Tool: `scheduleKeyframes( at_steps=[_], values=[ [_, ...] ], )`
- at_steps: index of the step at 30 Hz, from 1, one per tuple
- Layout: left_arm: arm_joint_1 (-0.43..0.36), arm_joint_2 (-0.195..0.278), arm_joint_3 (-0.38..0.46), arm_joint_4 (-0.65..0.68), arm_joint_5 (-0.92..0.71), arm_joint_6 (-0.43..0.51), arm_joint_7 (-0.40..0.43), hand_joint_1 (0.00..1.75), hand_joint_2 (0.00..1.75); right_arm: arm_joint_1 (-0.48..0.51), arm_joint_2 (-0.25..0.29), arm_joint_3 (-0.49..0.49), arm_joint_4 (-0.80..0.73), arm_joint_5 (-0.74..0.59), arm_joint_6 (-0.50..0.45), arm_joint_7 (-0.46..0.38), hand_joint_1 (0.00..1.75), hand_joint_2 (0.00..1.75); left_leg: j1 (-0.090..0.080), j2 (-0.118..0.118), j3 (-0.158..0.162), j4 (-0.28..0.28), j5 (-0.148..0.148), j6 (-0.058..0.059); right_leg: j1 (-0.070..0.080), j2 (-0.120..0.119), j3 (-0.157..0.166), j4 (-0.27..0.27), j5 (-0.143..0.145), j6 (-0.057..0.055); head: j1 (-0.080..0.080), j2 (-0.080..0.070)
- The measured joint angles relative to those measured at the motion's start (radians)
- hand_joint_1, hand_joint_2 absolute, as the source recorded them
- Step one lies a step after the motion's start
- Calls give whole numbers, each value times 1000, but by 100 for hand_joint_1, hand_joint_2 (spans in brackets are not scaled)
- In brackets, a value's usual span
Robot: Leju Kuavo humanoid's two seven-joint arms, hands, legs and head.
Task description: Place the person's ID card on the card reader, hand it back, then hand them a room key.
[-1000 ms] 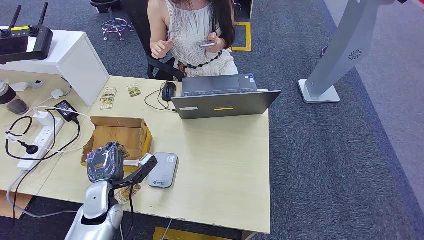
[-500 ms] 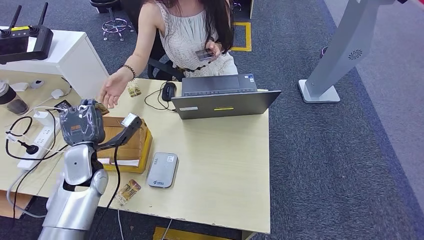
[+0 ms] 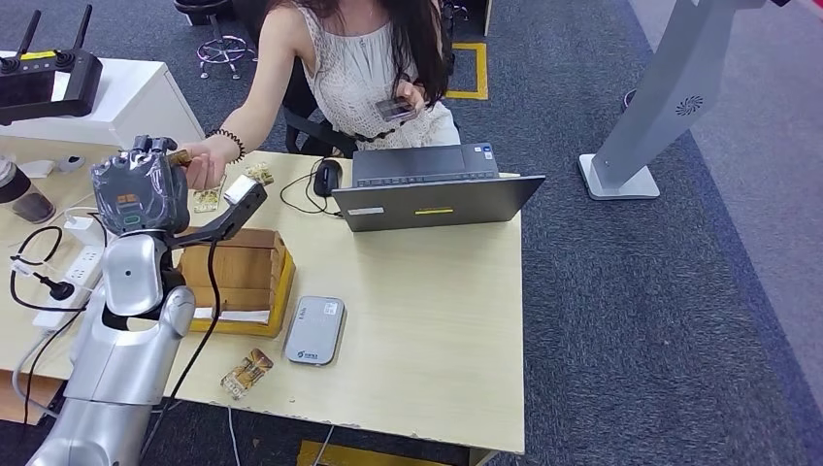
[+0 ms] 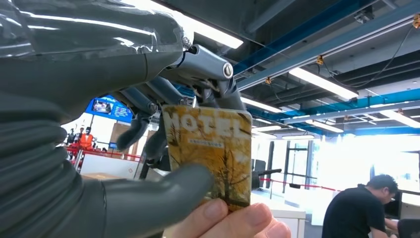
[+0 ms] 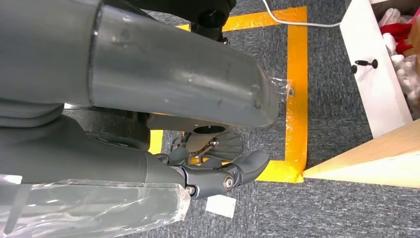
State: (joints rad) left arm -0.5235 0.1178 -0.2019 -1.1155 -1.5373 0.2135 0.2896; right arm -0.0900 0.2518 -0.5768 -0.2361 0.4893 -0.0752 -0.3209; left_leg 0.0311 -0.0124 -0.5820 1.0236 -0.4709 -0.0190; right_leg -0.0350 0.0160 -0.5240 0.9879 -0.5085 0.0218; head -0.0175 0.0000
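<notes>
My left hand point(image 3: 141, 189) is raised above the desk's far left part, level with the person's outstretched hand point(image 3: 201, 167). It pinches a yellow-brown room key card printed "HOTEL" point(image 4: 210, 153) between its thumb point(image 4: 163, 191) and darker fingers. The person's fingertips point(image 4: 233, 223) hold the same card's edge. The card shows as a small brown tip point(image 3: 181, 156) in the head view. The grey card reader point(image 3: 315, 330) lies on the desk with nothing on it. My right hand point(image 5: 223, 176) hangs by the floor, holding nothing, its fingers loosely bent.
An open cardboard box point(image 3: 238, 272) sits beside the reader, and a loose card point(image 3: 246, 372) lies near the desk's front edge. More cards point(image 3: 207, 199) lie at the back. A laptop point(image 3: 432, 189) and mouse point(image 3: 327, 177) stand before the seated person. Cables and a power strip point(image 3: 73, 272) lie at left.
My left arm rose from beside the box up and back toward the person, carrying the card. The person stretched an arm across the desk and took hold of the card.
</notes>
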Motion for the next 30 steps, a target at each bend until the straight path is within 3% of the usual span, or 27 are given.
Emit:
scheduleKeyframes(
  at_steps=[5, 10, 14, 19, 22, 24, 26, 30],
  values=[
    [6, -10, 3, -1, 1, 25, -29, 0, 175, -2, 0, -4, 0, -2, -1, -1, 0, 0, 0, 0, 0, 0, 0, 0, 0, 0, 0, 0, 0, 0, 0, 0],
    [82, -33, 36, -75, 110, 59, -189, 0, 175, -1, 0, -22, 0, -22, -9, -4, 0, 0, 0, 1, 0, 0, 0, 0, 0, 1, 0, 0, 0, 0, 0, 0],
    [245, -47, 66, -280, 360, 63, -383, 0, 175, 5, -1, -51, 0, -53, -10, -19, 0, 0, 0, 2, -1, 0, -2, 0, 0, 3, -1, 0, -1, 0, 1, 0],
    [544, -60, 127, -579, 750, 101, -676, 0, 175, 14, -7, -101, 0, -97, -49, -34, 0, 0, 0, 6, -1, -1, -6, 0, 0, 5, -2, -1, -4, 0, 1, 0],
    [688, -102, 200, -675, 923, 95, -857, 0, 175, 21, -9, -136, 0, -120, -78, -42, 0, 0, 0, 3, -1, -1, -6, 0, 0, 2, -1, -1, -6, 1, 1, 0],
    [762, -157, 288, -696, 1004, 32, -944, 0, 87, 24, -10, -162, 0, -134, -84, -50, 0, 0, 0, 2, -1, -1, -7, 0, 0, 1, -1, -1, -6, 1, 0, 0],
    [792, -215, 401, -675, 1051, -60, -977, 0, 0, 26, -10, -186, 0, -143, -88, -56, 0, 0, 0, 1, -1, -1, -7, 0, 0, -1, -2, -1, -7, 1, 0, 0],
    [761, -262, 642, -443, 1098, -298, -940, 0, 0, 29, -10, -212, 0, -120, -98, -29, 0, 0, 0, 1, 2, -2, -7, 0, 0, -1, 1, -1, -7, 1, 0, 0]
  ],
)
